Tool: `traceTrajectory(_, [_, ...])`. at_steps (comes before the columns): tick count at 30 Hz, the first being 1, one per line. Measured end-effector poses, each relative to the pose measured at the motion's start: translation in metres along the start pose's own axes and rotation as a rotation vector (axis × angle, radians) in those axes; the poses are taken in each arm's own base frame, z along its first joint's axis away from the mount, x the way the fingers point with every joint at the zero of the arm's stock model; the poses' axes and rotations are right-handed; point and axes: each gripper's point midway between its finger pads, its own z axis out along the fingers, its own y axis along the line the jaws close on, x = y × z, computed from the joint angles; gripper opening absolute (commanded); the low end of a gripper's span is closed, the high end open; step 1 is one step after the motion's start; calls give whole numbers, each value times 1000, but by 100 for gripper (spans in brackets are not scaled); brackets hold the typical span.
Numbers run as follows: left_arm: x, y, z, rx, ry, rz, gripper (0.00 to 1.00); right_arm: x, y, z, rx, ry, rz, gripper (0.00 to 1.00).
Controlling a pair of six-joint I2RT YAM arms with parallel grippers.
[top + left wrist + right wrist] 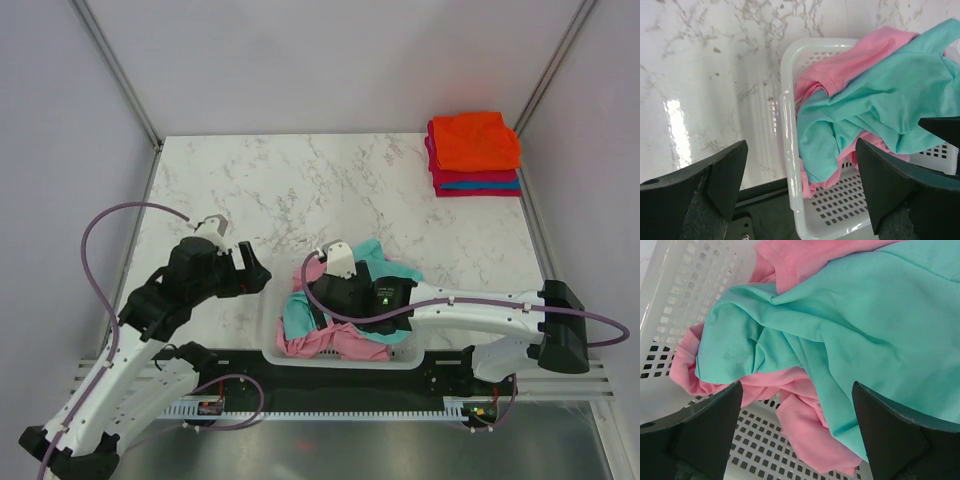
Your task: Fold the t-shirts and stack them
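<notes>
My left pincer (256, 276) hangs over the marble table (300, 180), just beside the left wall of the white basket (787, 125). Its 2 fingers are spread wide and hold nothing. In the basket lie 2 crumpled, unfolded t-shirts: the teal t-shirt (880, 100) is draped over the pink t-shirt (850, 57), and pink shows at the far corner and under the teal folds. My right pincer (797, 390) is close over that heap, also spread wide, with no cloth between its fingers. At the table's far right corner, well apart, sits the folded stack (476, 160), with an orange t-shirt (475, 140) on top and crimson and blue beneath.
</notes>
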Motion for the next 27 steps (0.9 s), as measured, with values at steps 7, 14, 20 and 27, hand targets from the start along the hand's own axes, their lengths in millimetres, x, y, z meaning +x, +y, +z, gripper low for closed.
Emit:
traceTrajectory(7, [-33,10,-28,-24,-234,14,100,1,4,2,0,13,10,98])
traceTrajectory(14, [-40,16,-36,-44,-291,62,99,7,7,34,56,81,27,94])
traceTrajectory(20, [-43,16,-44,-26,-331,64,98,18,-8,67,139,153,38,88])
traceTrajectory(27, [-41,17,-42,-26,-326,68,98,23,-6,90,189,177,0,56])
